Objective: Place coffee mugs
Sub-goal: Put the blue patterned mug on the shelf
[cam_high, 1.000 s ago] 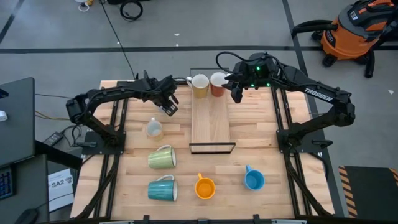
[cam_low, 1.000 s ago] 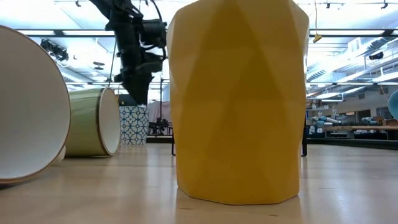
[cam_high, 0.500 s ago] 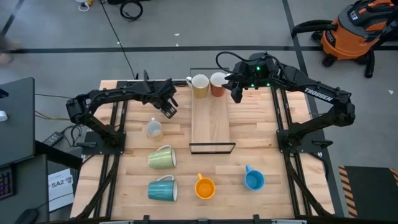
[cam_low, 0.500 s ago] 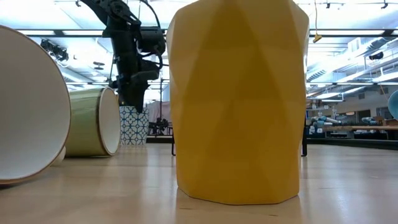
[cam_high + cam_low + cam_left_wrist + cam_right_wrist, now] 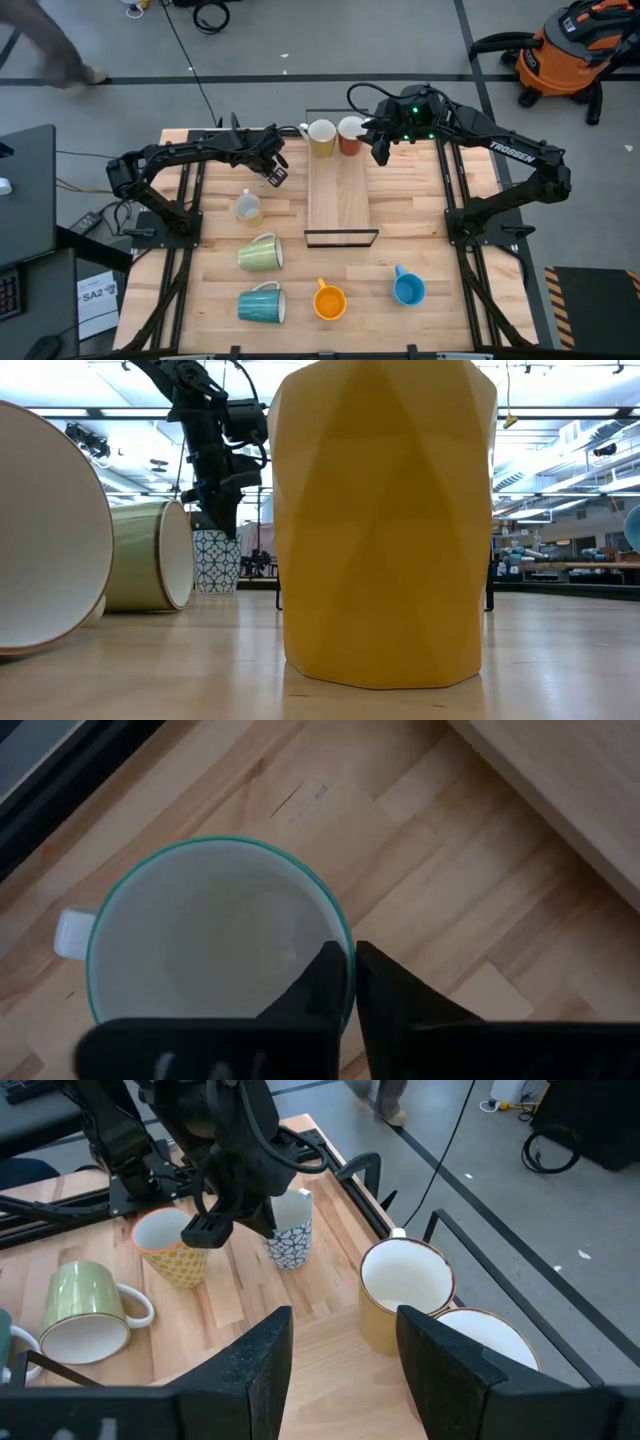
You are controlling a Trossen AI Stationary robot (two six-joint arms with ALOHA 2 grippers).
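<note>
A blue-and-white patterned coffee mug (image 5: 291, 1232) with a teal rim stands upright at the table's far left. My left gripper (image 5: 352, 960) is shut on it from above. A tan-yellow mug (image 5: 321, 137) and a red-orange mug (image 5: 351, 135) stand on the far end of a wooden board (image 5: 340, 200). My right gripper (image 5: 381, 152) hangs open just right of the red-orange mug, touching nothing. A yellow-patterned mug (image 5: 247, 207), a blue mug (image 5: 407, 289) and an orange mug (image 5: 329, 301) stand upright on the table. A green mug (image 5: 260, 253) and a teal mug (image 5: 261, 305) lie on their sides. My left gripper pinches the patterned mug's rim (image 5: 343, 932) with one finger (image 5: 322, 982) inside the mug and the other finger (image 5: 390, 985) outside its wall. The fingers come from above, pointing down. The mug stands upright, its handle (image 5: 72, 933) on the side opposite the fingers.
The board has a black frame at its near end (image 5: 341, 238). In the low view the orange mug (image 5: 385, 520) fills the middle and hides much of the table. A person walks on the floor beyond the far left corner (image 5: 50, 45).
My left gripper has come down toward the patterned mug, which has stayed in its place on the table.
</note>
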